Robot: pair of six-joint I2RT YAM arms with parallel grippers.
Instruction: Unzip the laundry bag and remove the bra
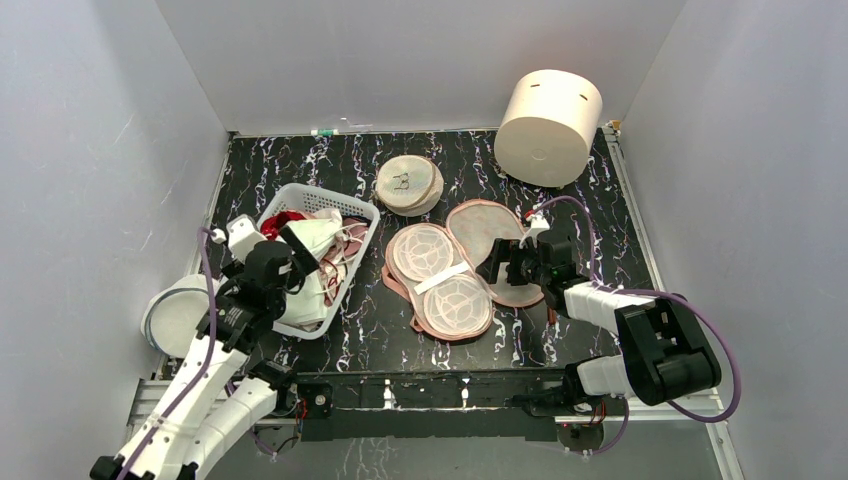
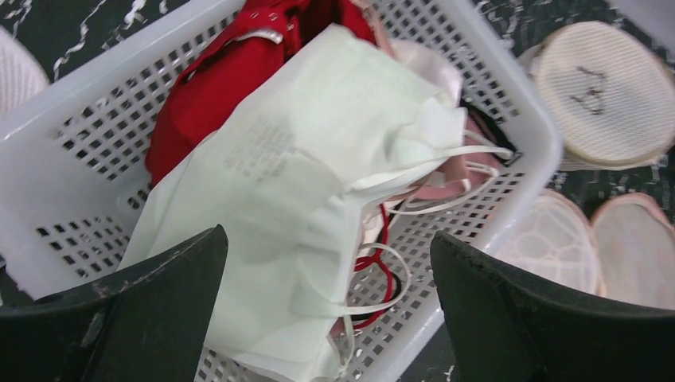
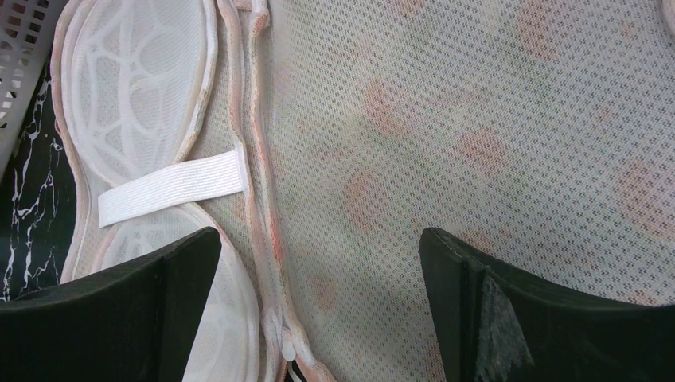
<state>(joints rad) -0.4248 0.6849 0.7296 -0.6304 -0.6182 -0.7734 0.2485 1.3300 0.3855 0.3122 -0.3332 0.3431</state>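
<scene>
The laundry bag [image 1: 440,285] lies unzipped and spread open in two halves on the black table. One half shows white dome frames and an elastic strap [image 3: 171,185]. The other shows pale mesh lining [image 3: 477,143]. My right gripper [image 1: 497,265] hovers open just over that lining [image 3: 321,247], with the zip pull [image 3: 284,344] below between its fingers. The off-white, faintly mint bra [image 1: 315,245] rests in the white basket [image 1: 345,200] on top of other clothes. My left gripper [image 1: 292,255] stands open above the bra [image 2: 294,183], nothing held [image 2: 329,255].
A red garment [image 2: 215,87] and pink clothes lie under the bra in the basket [image 2: 509,95]. A round cream mesh disc [image 1: 409,184] sits behind the bag. A cream cylinder [image 1: 548,127] stands at the back right, and a white round tub [image 1: 170,315] is at the left edge.
</scene>
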